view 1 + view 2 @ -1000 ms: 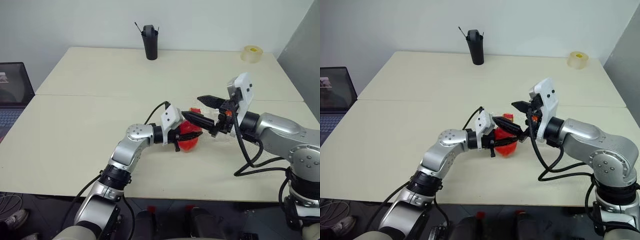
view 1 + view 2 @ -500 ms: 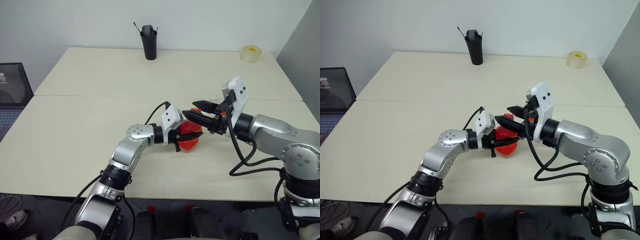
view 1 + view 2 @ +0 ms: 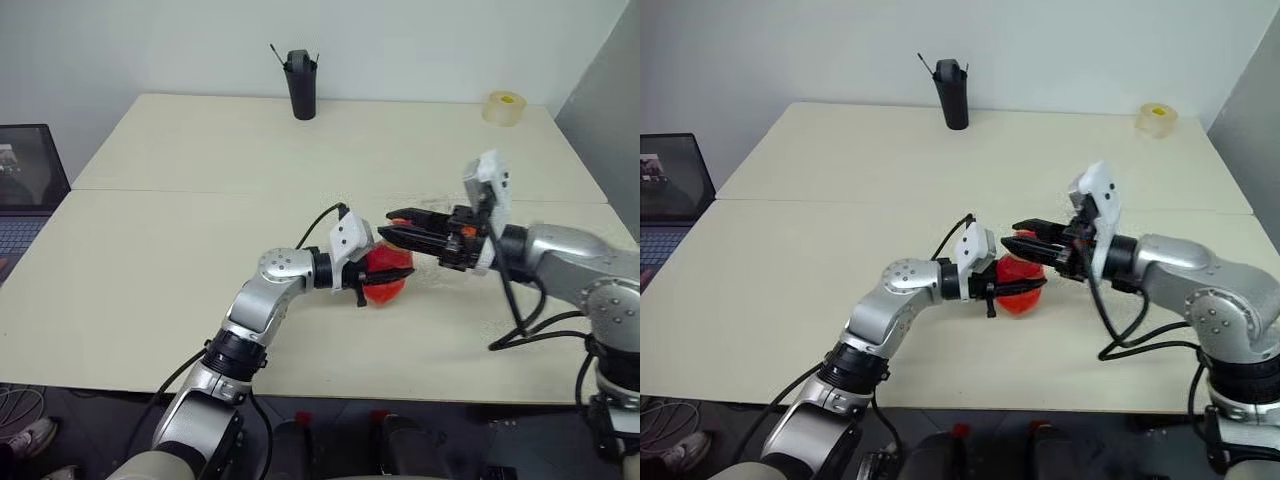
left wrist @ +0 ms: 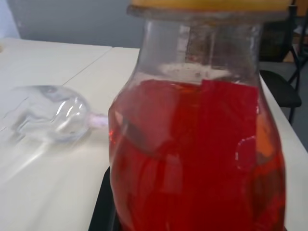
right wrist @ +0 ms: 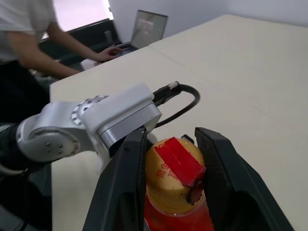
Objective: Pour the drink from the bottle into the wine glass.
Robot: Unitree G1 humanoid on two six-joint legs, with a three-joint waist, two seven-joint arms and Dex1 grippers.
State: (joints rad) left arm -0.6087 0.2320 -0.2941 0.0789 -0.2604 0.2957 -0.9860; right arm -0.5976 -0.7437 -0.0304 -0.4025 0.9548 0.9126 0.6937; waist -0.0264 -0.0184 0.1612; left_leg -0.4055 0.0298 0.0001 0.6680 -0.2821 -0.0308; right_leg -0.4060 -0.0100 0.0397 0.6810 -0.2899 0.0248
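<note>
A small clear bottle (image 3: 386, 284) of bright red-orange drink (image 4: 192, 159) stands upright near the middle of the cream table (image 3: 150, 260). My left gripper (image 3: 378, 276) reaches in level from the left and is shut on its round body. From the right, my right gripper (image 3: 392, 225) comes in level at the top of the bottle. In the right wrist view its two fingers (image 5: 126, 168) press on both sides of the yellow cap (image 5: 175, 168), which has a red label. The wine glass (image 4: 48, 113) shows beyond the bottle and seems to lie on its side on the table.
A black pen holder (image 3: 300, 85) stands at the table's far edge and a tape roll (image 3: 503, 107) at the far right corner. A laptop (image 3: 25, 190) sits left of the table, with a person (image 5: 29, 43) at it. A grey panel (image 3: 610, 110) borders the right.
My right gripper's fingers have closed from wide open onto the bottle's cap, and its wrist has turned to lie more level. The left gripper and bottle have stayed put.
</note>
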